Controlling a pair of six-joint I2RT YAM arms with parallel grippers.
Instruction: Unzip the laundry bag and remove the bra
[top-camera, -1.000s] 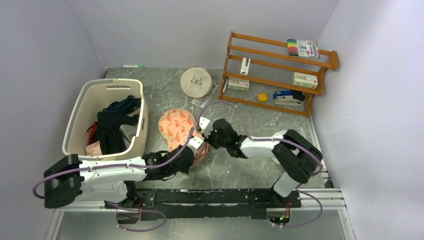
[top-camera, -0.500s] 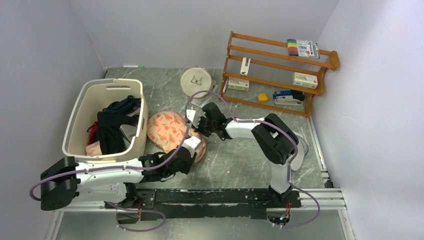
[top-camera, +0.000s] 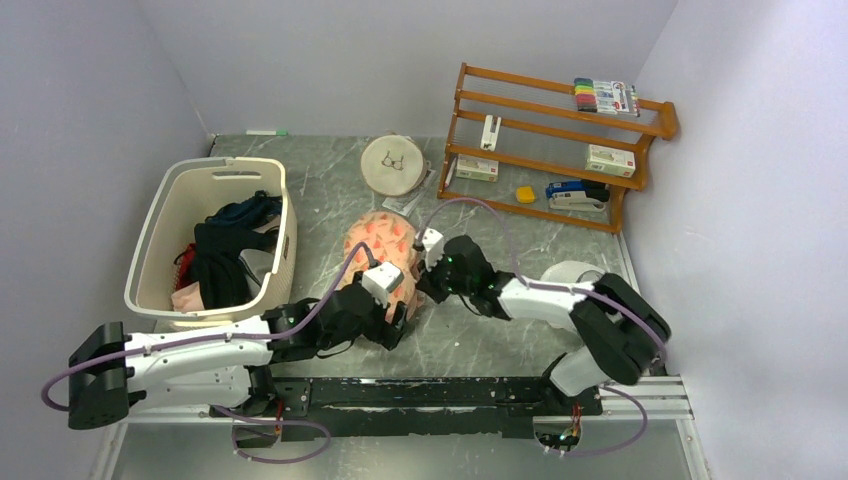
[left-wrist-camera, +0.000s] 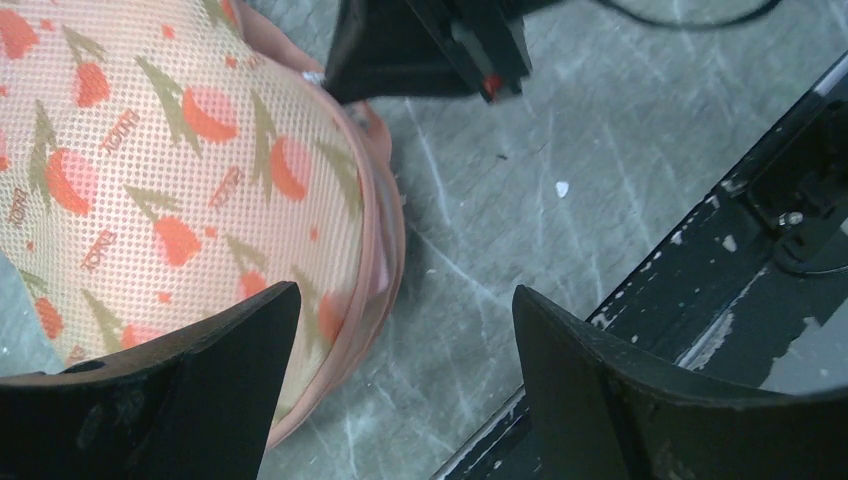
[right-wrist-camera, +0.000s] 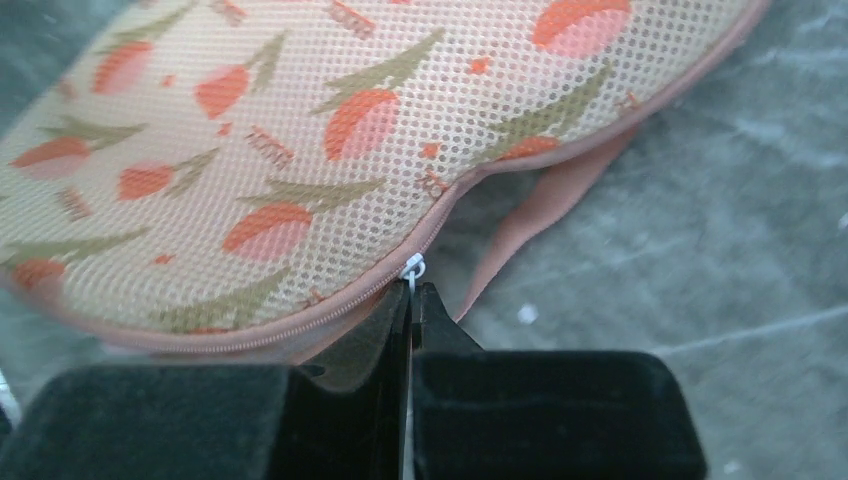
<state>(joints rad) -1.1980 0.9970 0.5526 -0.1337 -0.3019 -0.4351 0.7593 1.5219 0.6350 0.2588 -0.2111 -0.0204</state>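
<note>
The laundry bag (top-camera: 383, 236) lies mid-table, with the basket (top-camera: 228, 164) at its 9 o'clock. The bra is not visible; we take it to be inside.

Right gripper (right-wrist-camera: 410, 296): fingers pressed together, pinching the white zipper pull (right-wrist-camera: 412, 267) at the bag's waist. It sits at the bag's 4 o'clock in the top view. We read the pinch as the grip for dragging the slider along the pink seam. A loose pink strip hangs at the pull's 3 o'clock, so the seam may already be parted there, but we cannot tell how far.

Left gripper (left-wrist-camera: 405, 300): jaws spread wide and gripping nothing, at the bag's 6 o'clock. One finger (left-wrist-camera: 150, 400) overlaps the bag's near lobe and the other stands over bare table. We judge it is there to pin the bag so the pull doesn't drag the whole pouch. We cannot tell whether it actually presses down.

Against half a second ago:
- The bag has shifted toward 2 o'clock, away from the basket.
- The right gripper has moved a little, still at the bag's right side, and the arm is folded differently.
- The left arm has barely moved sideways, less than the bag.
</note>
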